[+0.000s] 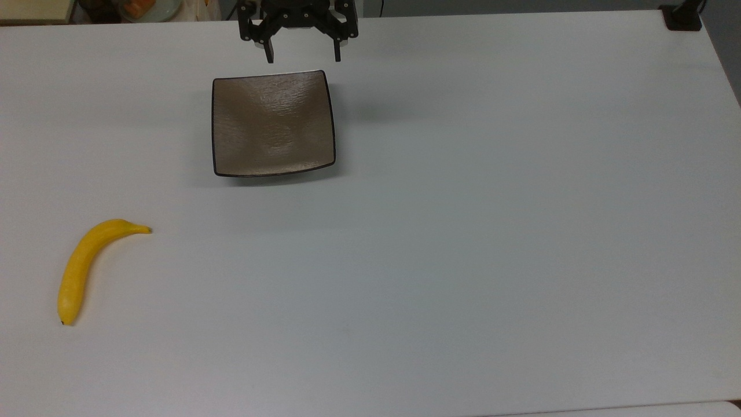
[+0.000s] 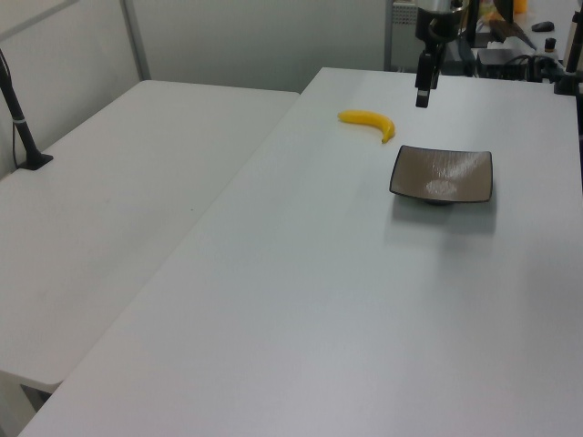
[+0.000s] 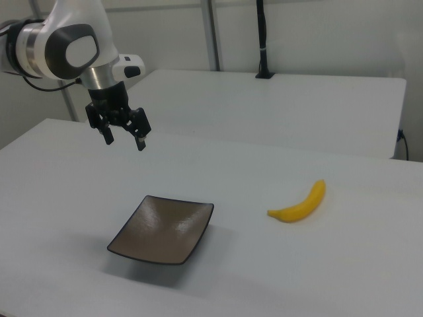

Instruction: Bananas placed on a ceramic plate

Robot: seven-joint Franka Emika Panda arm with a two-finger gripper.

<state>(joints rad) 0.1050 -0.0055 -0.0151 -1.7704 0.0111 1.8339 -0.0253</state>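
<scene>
A yellow banana (image 1: 87,266) lies alone on the white table at the top view's lower left; it also shows as the banana (image 2: 368,121) and the banana (image 3: 301,205). The square brown-grey ceramic plate (image 1: 272,123) sits bare near the table's far edge, seen too as the plate (image 2: 442,174) and the plate (image 3: 162,228). My gripper (image 1: 303,57) hangs in the air just beyond the plate's far rim, open, with nothing between its fingers. From the side the gripper (image 3: 123,140) is well above the table, far from the banana; the gripper (image 2: 423,98) looks narrow in the left view.
The white table (image 1: 463,231) stretches wide to the top view's right. A second white table (image 2: 109,200) adjoins it, with a black post (image 2: 20,118) clamped on it. Cluttered equipment (image 2: 519,45) stands behind the arm's base.
</scene>
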